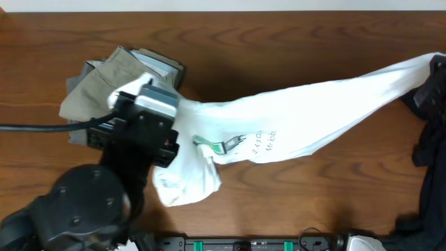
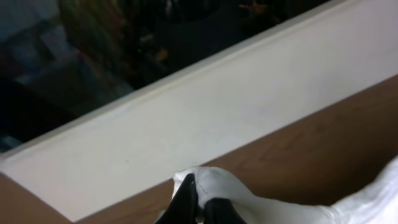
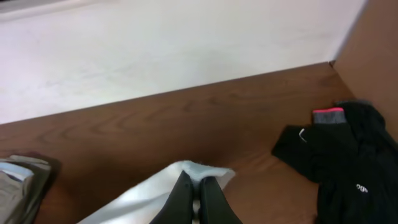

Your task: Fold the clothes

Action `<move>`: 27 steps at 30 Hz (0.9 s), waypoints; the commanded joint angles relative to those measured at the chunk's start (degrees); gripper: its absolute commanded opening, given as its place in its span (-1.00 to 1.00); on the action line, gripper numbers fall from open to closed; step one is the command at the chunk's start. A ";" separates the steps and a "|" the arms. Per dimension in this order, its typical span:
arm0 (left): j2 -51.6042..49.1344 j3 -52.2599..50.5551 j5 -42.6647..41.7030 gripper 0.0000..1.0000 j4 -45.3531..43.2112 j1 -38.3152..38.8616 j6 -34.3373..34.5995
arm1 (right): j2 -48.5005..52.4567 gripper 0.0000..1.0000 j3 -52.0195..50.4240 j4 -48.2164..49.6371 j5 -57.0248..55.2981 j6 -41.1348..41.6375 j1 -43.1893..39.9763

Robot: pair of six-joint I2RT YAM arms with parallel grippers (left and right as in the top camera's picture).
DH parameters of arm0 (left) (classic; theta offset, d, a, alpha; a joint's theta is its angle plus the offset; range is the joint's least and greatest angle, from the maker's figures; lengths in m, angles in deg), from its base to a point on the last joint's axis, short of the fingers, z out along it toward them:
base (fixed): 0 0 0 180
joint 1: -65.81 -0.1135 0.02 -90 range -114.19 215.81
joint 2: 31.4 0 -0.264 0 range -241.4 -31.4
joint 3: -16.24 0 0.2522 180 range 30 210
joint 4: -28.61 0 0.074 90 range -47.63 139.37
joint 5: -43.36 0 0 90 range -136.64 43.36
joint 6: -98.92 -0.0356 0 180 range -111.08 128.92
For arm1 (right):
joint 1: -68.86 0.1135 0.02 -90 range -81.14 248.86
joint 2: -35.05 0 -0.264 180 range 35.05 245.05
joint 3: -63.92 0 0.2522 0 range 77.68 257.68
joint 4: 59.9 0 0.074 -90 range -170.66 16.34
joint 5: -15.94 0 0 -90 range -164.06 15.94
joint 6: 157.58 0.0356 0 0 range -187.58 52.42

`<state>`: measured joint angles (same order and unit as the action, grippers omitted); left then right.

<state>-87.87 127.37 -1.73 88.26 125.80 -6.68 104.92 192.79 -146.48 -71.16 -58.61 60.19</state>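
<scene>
Hanging taut between the two arms, the white T-shirt (image 1: 300, 115) is spanning the wooden table (image 1: 279, 42) as a long, slanting band, with its printed green picture and lettering facing up near the middle. The left gripper (image 2: 200, 202) is pinching one end of the shirt, its jaws closed tight on a small bunch of white fabric. The right gripper (image 3: 198, 190) is clamping the opposite end the same way, fingers pressed together with only cloth between them. They are holding the ends well apart, in my judgement to draw out wrinkles and square the shirt before laying it down for a first fold. Part of the shirt is sagging in a crumpled lump below the left-held end, so it is not lying flat yet. Just beyond that end of the shirt, a stack of folded khaki clothes (image 1: 104, 84) is sitting, likely finished pieces parked clear of the work. Beside the shirt's other end, a black garment (image 1: 428, 146) with a pink band is lying heaped, probably awaiting its turn.
</scene>
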 commanded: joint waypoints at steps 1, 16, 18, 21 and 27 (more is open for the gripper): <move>0.26 3.74 2.80 -0.88 -0.52 -0.42 -4.66 | -2.47 -0.98 0.68 -0.07 -3.93 1.73 -0.68; -2.27 10.29 8.24 -0.88 3.32 0.57 -6.45 | -10.10 -0.98 0.70 -1.42 -17.86 5.81 -1.29; -3.23 10.29 12.33 -0.88 3.39 0.57 -7.74 | -9.79 -0.97 0.70 -1.36 -17.81 7.13 -1.29; -5.44 10.29 13.07 -0.88 3.74 0.57 -9.75 | -8.44 -0.98 0.70 -0.52 -17.66 8.00 -1.29; -11.69 10.29 14.75 -0.88 0.55 -1.88 -18.88 | -2.03 -0.97 0.70 5.92 -16.24 8.15 -1.29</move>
<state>-97.14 136.92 9.70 90.49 125.58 -19.57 99.13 193.14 -142.28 -86.96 -51.52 59.60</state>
